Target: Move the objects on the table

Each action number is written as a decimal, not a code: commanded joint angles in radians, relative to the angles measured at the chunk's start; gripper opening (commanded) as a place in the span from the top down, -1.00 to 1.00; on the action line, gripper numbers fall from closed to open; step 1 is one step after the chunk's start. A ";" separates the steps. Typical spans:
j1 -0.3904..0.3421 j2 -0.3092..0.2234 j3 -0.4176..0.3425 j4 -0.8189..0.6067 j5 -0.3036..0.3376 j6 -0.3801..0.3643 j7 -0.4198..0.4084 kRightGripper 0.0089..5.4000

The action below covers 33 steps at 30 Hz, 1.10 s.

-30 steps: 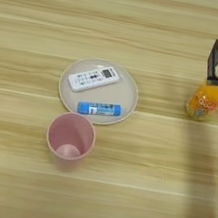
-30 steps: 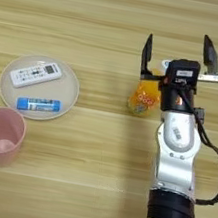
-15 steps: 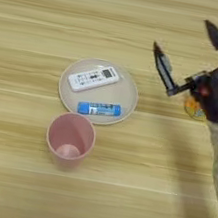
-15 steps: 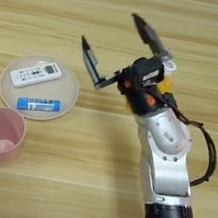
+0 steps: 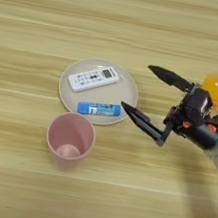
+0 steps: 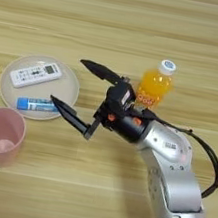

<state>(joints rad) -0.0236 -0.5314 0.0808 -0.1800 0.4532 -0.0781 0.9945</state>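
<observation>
Nearest the camera, the silver forearm point(image 6: 172, 163) is seen coming in from the bottom right edge, w/ a black cable looped along its right side. It runs up and left across the table point(image 5: 26, 188) to the gripper point(image 6: 72, 85), which is held w/ its two black fingers spread wide apart and nothing between them. The fingers are pointed left, toward the plate: the nearer fingertip point(image 5: 126, 107) is seen just at the plate's right edge, very close to the right end of the tube; whether it touches can't be told. The farther finger point(image 5: 167, 76) is held over bare wood to the right of the plate, at about the remote's level.

The cup point(image 5: 70, 136) is found at front left, upright, mouth open to the camera, pink, apparently empty. It is set just below the plate's near rim, close to it but not overlapping.

Behind the cup, the plate point(image 5: 130, 87) is seen, round, beige. Two things are held on it: the tube point(image 5: 99, 109), blue w/ a pale label, laid roughly left-right along the near part of the plate, and the remote point(image 5: 93, 78), white, laid at a slant on the far part, its right end higher in the picture. Tube and remote are kept apart.

Farthest back, on the right, the bottle point(image 6: 156, 85) is stood upright on the table, orange w/ a white cap, behind the gripper's wrist and partly hidden by it. It is well apart from the plate.
</observation>
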 commanded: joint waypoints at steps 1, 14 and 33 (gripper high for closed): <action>-0.029 -0.056 0.009 0.014 -0.031 -0.007 0.076 -0.99; -0.067 -0.049 0.097 0.112 -0.143 -0.033 0.239 -0.99; -0.118 0.079 0.169 0.132 -0.203 -0.061 0.217 -0.99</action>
<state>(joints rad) -0.0777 -0.4556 0.2652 -0.0232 0.2518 -0.1188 1.2501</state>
